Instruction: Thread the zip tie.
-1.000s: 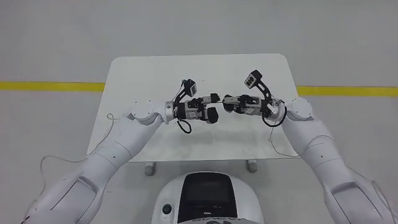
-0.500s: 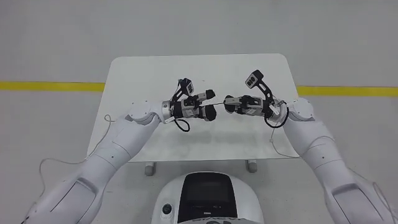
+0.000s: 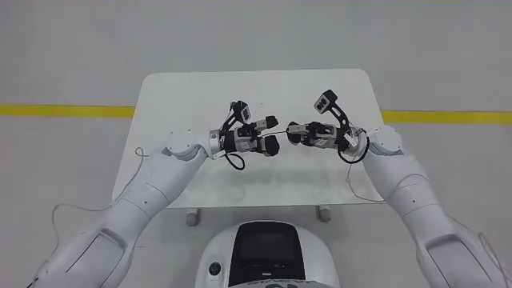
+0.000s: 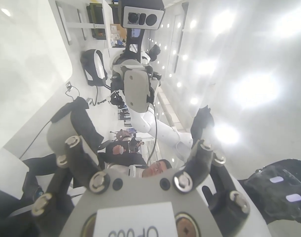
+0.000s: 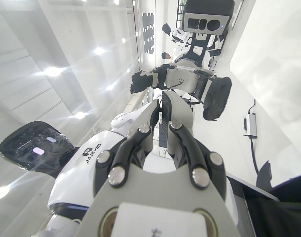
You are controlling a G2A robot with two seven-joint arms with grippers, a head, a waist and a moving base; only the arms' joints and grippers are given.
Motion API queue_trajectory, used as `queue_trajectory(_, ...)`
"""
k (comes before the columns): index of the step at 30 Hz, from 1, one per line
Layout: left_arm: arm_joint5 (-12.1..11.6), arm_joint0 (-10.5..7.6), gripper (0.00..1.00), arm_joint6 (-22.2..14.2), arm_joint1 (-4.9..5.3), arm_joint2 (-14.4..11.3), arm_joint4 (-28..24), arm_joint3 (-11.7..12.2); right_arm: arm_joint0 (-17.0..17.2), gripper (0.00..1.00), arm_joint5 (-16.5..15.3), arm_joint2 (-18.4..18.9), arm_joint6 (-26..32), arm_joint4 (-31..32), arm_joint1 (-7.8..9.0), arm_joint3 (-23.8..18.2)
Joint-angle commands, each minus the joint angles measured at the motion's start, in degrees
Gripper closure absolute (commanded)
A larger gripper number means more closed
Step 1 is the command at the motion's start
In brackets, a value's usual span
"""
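A thin dark zip tie (image 3: 277,133) hangs in the air over the white table (image 3: 176,96), reaching from my right gripper toward my left one. My right gripper (image 3: 291,131) is shut on one end of it; in the right wrist view the tie (image 5: 165,114) shows as a dark strip pinched between the fingertips (image 5: 162,96). My left gripper (image 3: 270,134) faces it at the same height, open, its black padded fingers (image 5: 215,99) spread to either side of the tie's free end. In the left wrist view the left gripper (image 4: 135,114) has the tie's free end between its fingers.
Both arms hover above the middle of the table. A yellow floor line (image 3: 64,110) runs behind it. A power brick with a cable (image 5: 249,124) lies on the floor beyond the table's edge.
The two grippers were nearly touching a second ago. The left gripper has since drawn back a little to the left, leaving the tie in the right gripper. The right arm has barely moved.
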State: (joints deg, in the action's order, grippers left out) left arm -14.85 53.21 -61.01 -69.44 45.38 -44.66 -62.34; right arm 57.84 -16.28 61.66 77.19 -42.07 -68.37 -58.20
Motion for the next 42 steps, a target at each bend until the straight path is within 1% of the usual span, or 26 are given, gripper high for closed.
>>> queue_trajectory(1, 0.03, 0.06, 0.0, 0.03, -0.01, 0.09, 0.12, -0.04, 0.0, 1.0, -0.06, 0.03, 0.02, 0.03, -0.02, 0.03)
queue_trajectory(13, 0.24, 0.16, 0.0, -0.03, -0.19, 0.32, 0.56, 0.14, -0.04, 1.0, -0.25, 0.25, 0.41, -0.28, -0.18, 0.07)
queue_trajectory(24, 0.36, 0.25, 0.0, -0.26, -0.28, 0.68, 0.85, -0.07, -0.28, 1.0, 0.32, -0.08, 0.11, 0.38, -0.38, 0.47)
queue_trajectory(41, 0.17, 0.53, 0.0, -0.41, -0.04, 2.39, 0.76, 0.19, -1.45, 1.0, 1.95, -1.18, 0.41, 3.6, -0.55, 1.21)
queue_trajectory(42, 0.14, 0.59, 0.02, -0.38, -0.01, 2.48, 0.82, 0.13, -1.54, 1.0, 2.06, -1.25, 0.31, 3.86, -0.56, 1.28)
